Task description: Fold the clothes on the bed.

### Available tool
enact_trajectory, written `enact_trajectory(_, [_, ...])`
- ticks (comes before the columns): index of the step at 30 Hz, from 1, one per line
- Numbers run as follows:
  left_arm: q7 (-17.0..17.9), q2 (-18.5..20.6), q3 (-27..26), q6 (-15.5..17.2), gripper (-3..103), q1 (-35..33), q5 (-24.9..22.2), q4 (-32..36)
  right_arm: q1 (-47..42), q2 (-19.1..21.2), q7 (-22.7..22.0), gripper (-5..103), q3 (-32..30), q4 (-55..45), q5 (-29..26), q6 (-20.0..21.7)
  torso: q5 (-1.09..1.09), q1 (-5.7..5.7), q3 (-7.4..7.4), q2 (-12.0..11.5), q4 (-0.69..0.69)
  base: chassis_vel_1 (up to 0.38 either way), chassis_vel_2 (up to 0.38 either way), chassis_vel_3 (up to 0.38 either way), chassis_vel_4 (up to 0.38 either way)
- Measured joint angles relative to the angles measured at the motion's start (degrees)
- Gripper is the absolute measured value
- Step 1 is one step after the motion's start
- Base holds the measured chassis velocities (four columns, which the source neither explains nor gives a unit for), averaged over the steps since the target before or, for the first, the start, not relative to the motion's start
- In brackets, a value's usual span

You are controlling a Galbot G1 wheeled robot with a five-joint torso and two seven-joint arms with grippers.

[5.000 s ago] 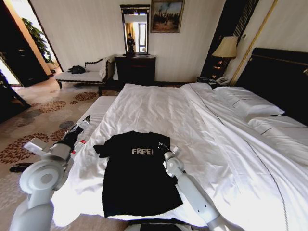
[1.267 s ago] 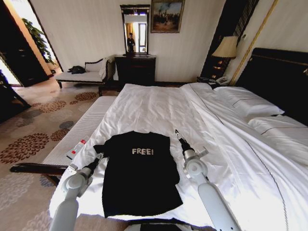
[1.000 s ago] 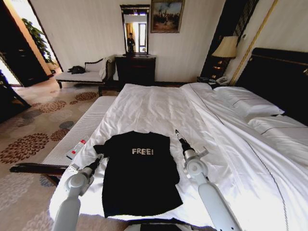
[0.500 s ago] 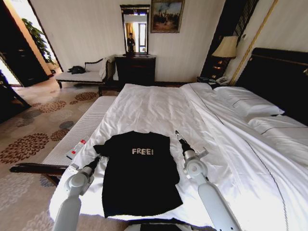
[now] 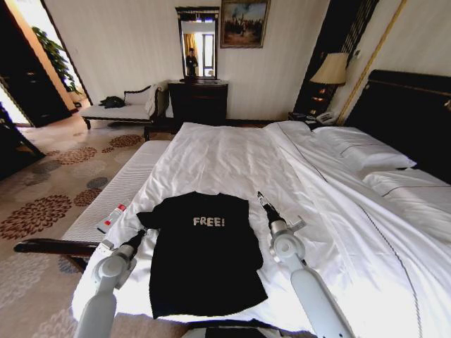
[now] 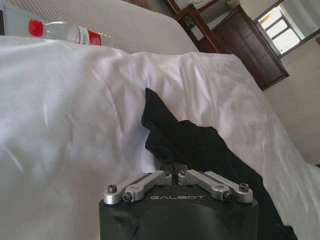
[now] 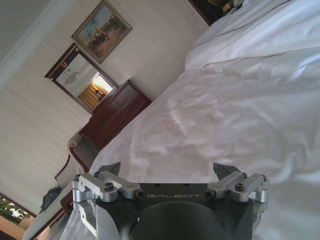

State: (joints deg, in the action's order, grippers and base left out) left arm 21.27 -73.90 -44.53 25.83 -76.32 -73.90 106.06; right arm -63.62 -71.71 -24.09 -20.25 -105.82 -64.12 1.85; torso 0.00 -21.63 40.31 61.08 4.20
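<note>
Head view: black T-shirt (image 5: 203,253) lies flat, chest lettering up, near the foot end of the bed (image 5: 239,158), on the white sheet. My left gripper (image 5: 141,232) sits low at the shirt's left sleeve edge; my right gripper (image 5: 261,200) is up off the sheet just past the shirt's right shoulder, pointing toward the far wall. Red-and-white bottle (image 5: 111,217) rests on the bench (image 5: 113,197) at the bed's left side. Compared with five seconds ago, both my arms have swapped poses: left was raised out over the bench, right was down on the shirt's right sleeve; shirt itself looks much the same. Over the last second or so almost nothing has changed.

Left wrist view: my left gripper (image 6: 173,168) has its jaws drawn together, tips right at the dark sleeve (image 6: 165,135) of the T-shirt; can't tell if any cloth is pinched between them. White sheet (image 6: 65,115) all around, bottle (image 6: 60,31) beyond it.

Right wrist view: my right gripper (image 7: 169,172) has jaws spread wide, nothing between them, white sheet (image 7: 220,115) below, dark dresser (image 7: 117,112) and mirror (image 7: 82,77) on the far wall.
</note>
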Motion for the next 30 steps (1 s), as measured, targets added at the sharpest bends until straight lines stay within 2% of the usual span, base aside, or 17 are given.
enact_trajectory(11, [0.96, 1.33, 0.65, 1.29, 0, -4.25, 1.74, 3.09, 0.28, -0.18, -0.05, 100, 0.22, 0.06, 0.31, -0.01, 0.0, 0.0, 0.0, 0.0, 0.0, 0.0, 0.0, 0.0, 0.0])
enact_trajectory(12, [1.17, 1.31, 0.76, 1.72, -2, -4.63, 1.79, 3.47, 0.29, -0.21, -0.05, 100, 0.23, 0.07, 0.38, -0.01, 0.0, 0.0, 0.0, 0.0, 0.0, 0.0, 0.0, 0.0, 0.0])
enact_trajectory(13, [1.24, 1.25, 0.79, 1.94, 2, -4.76, 1.82, 3.69, 0.29, -0.22, -0.06, 100, 0.23, 0.07, 0.4, -0.02, 0.0, 0.0, 0.0, 0.0, 0.0, 0.0, 0.0, 0.0, 0.0])
enact_trajectory(14, [1.24, 1.25, 0.79, 1.94, 2, -4.76, 1.82, 3.69, 0.29, -0.22, -0.06, 100, 0.23, 0.07, 0.4, -0.02, 0.0, 0.0, 0.0, 0.0, 0.0, 0.0, 0.0, 0.0, 0.0])
enact_trajectory(17, [1.17, 1.15, 0.59, 2.22, 18, -4.77, 1.84, 4.43, 0.2, -0.21, -0.06, 100, 0.15, 0.02, 0.45, -0.04, 0.0, 0.0, 0.0, 0.0, 0.0, 0.0, 0.0, 0.0, 0.0])
enact_trajectory(20, [0.45, 1.24, 0.03, 2.15, 23, -4.4, 1.55, 5.17, 0.03, -0.11, -0.06, 100, -0.04, -0.12, 0.46, -0.08, 0.0, 0.0, 0.0, 0.0, -0.01, 0.0, 0.0, 0.0, 0.0])
enact_trajectory(22, [-0.07, 1.49, -0.6, 1.77, 34, -3.68, 0.77, 5.41, -0.07, 0.03, -0.07, 100, -0.23, -0.15, 0.46, -0.1, 0.0, 0.0, 0.0, 0.0, 0.0, 0.0, 0.0, 0.0, 0.0])
enact_trajectory(23, [-0.07, 1.49, -0.6, 1.77, 34, -3.68, 0.77, 5.41, -0.07, 0.03, -0.07, 100, -0.23, -0.15, 0.46, -0.1, 0.0, 0.0, 0.0, 0.0, 0.0, 0.0, 0.0, 0.0, 0.0])
enact_trajectory(25, [-0.19, 2.07, -1.52, 1.48, 45, -2.11, -0.95, 5.41, -0.18, 0.23, -0.07, 100, -0.46, -0.27, 0.46, -0.16, 0.0, 0.0, 0.0, 0.0, 0.0, 0.0, 0.0, 0.0, 0.0])
enact_trajectory(26, [-0.12, 2.32, -1.78, 1.48, 45, -1.6, -1.42, 5.3, -0.23, 0.29, -0.08, 100, -0.52, -0.33, 0.45, -0.17, 0.0, 0.0, 0.0, 0.0, 0.01, 0.0, 0.0, 0.0, 0.0])
enact_trajectory(28, [0.31, 2.89, -2.14, 1.8, 56, -0.41, -2.13, 4.83, -0.31, 0.39, -0.08, 100, -0.61, -0.39, 0.45, -0.18, 0.0, 0.0, 0.0, 0.0, 0.0, 0.0, 0.0, 0.0, 0.0])
enact_trajectory(29, [0.31, 2.89, -2.14, 1.8, 56, -0.41, -2.13, 4.83, -0.31, 0.39, -0.08, 100, -0.61, -0.39, 0.45, -0.18, 0.0, 0.0, 0.0, 0.0, 0.0, 0.0, 0.0, 0.0, 0.0])
enact_trajectory(30, [0.7, 3.18, -2.24, 2.3, 62, 0.17, -2.46, 4.58, -0.35, 0.42, -0.08, 100, -0.63, -0.4, 0.44, -0.18, 0.0, 0.0, 0.0, 0.0, 0.0, 0.0, 0.0, 0.0, 0.0])
